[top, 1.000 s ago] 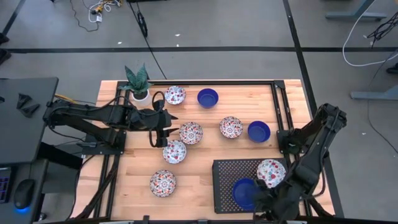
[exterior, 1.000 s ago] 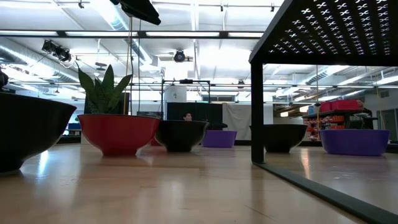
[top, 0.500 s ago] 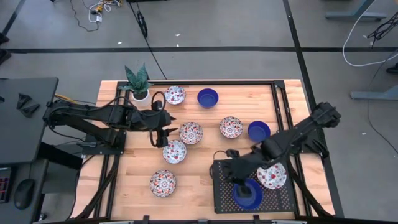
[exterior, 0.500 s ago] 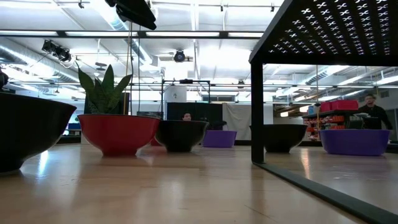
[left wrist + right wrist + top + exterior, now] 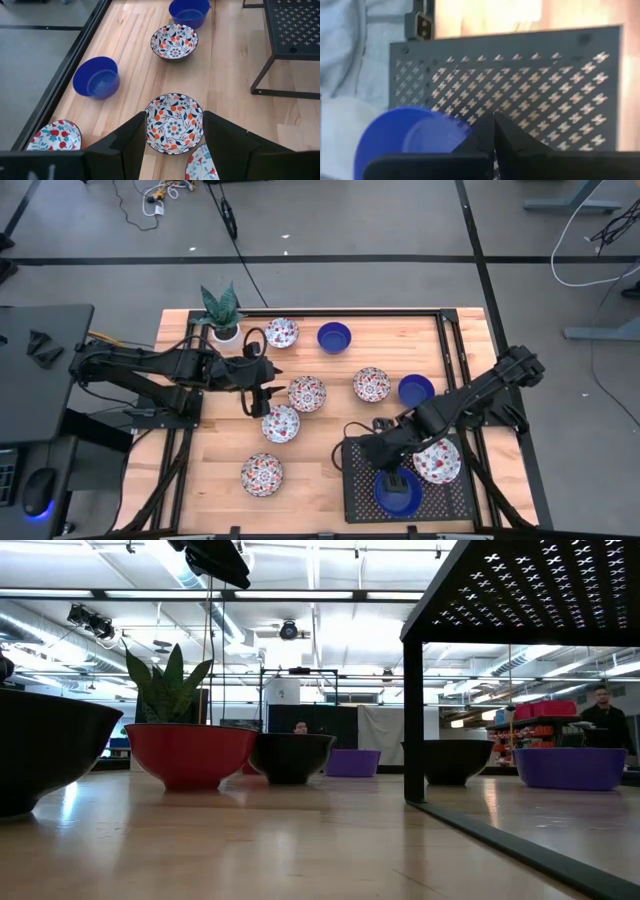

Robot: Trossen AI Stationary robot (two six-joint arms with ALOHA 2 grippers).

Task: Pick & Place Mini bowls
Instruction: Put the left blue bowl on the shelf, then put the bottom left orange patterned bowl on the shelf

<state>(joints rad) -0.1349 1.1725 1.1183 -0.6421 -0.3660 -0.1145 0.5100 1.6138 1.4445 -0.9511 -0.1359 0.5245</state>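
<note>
From my screen I see a pale wooden tabletop (image 5: 330, 470) standing on a grey floor, with a bright hall behind it in the low view and a person (image 5: 603, 710) far off among shelves. A black perforated stand (image 5: 365, 495) sits at the near right of the tabletop, and on it are two of the mini bowls, one blue bowl (image 5: 397, 492) and beside it one patterned bowl (image 5: 437, 460). The right claw (image 5: 393, 477) is over the stand, just above the blue bowl, and its fingers (image 5: 485, 137) are clenched together with nothing between them. The left claw (image 5: 256, 402) hangs over the middle of the tabletop with its fingers (image 5: 131, 137) about half open, pointing toward a patterned bowl (image 5: 174, 123) from well above; they do not touch it. Another patterned bowl (image 5: 281, 423) lies just beside that one, a third (image 5: 262, 474) nearer the front edge, a fourth (image 5: 282, 333) at the back next to a blue bowl (image 5: 334, 337). To the right lie one more patterned bowl (image 5: 371, 384) and a blue bowl (image 5: 416, 390), side by side. A small potted plant (image 5: 222, 313) stands at the back left corner
</note>
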